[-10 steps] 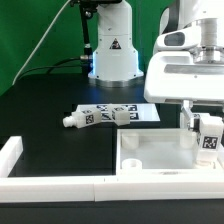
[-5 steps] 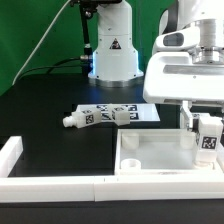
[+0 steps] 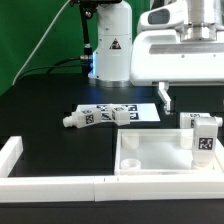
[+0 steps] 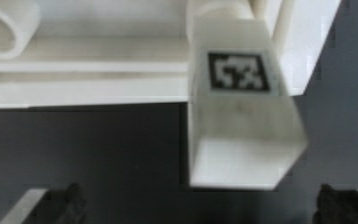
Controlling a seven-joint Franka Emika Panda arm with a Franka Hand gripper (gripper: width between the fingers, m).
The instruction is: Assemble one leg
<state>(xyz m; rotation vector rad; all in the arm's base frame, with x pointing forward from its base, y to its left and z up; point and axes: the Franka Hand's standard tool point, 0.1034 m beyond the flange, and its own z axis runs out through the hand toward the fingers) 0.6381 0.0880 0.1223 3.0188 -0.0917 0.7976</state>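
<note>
Up goes the end effector (image 4: 197, 206): half a second ago it sat low around the leg (image 3: 203, 134), and now it has lifted toward the upper left of the frame and left the leg behind. The wrist view shows both dark fingers (image 4: 51, 205) spread wide, one on each side of the leg and touching neither side, so the hand is open and holds nothing. The leg stands upright by itself at the right-hand corner of the white tabletop (image 3: 150, 160), in the lower right of the exterior view. That suggests the job is all but done (though the pictures can't confirm whether the leg is seated all the way). Another loose part (image 3: 75, 120) lies by the marker board (image 3: 135, 109), mid-frame on the black desk (image 3: 40, 110).
</note>
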